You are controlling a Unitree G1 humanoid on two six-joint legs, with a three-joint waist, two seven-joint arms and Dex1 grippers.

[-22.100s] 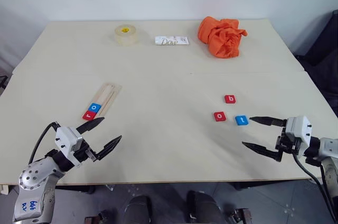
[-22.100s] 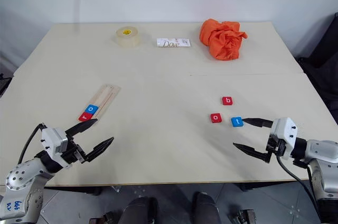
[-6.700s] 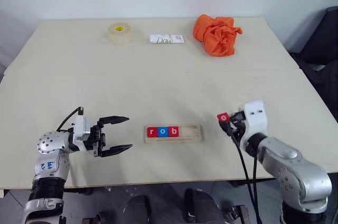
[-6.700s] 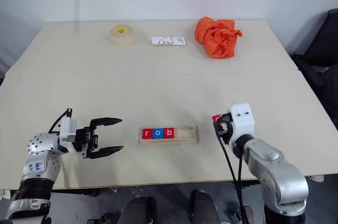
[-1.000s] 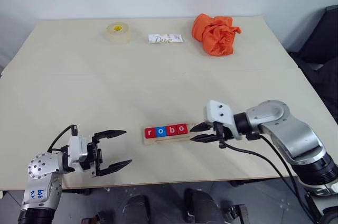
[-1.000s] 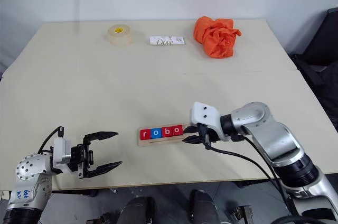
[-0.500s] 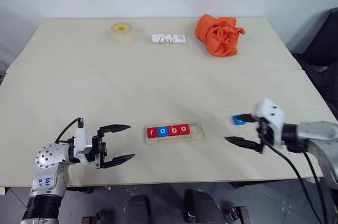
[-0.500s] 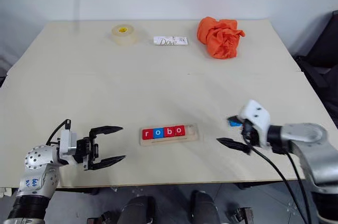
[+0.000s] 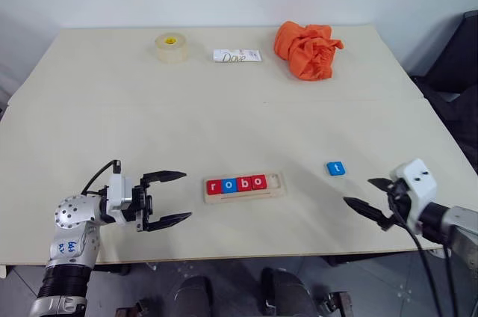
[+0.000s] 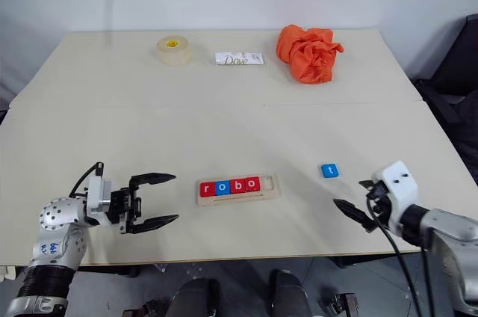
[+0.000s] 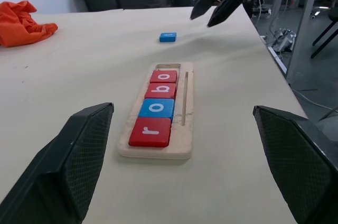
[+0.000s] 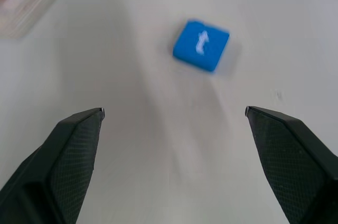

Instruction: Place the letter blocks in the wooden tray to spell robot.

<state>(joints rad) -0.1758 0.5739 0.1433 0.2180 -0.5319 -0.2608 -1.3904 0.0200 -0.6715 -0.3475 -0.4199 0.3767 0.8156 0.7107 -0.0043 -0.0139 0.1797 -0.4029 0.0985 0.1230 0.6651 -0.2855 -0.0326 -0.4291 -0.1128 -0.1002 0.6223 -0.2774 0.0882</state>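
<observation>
Head view, wooden tray [image 9: 275,191] lengthwise left-right

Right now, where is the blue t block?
The blue t block lies on the table, right of the wooden tray, just ahead of the right gripper's open fingers.

In the right wrist view the wooden tray [image 12: 24,3] is cut off at the edge and blurred.

Four letter blocks [image 9: 237,184] reading r, o, b, o lie flat in the pale wooden tray [image 9: 245,188]; the blue t block [image 9: 336,169] lies apart on the table [image 9: 224,122].
</observation>
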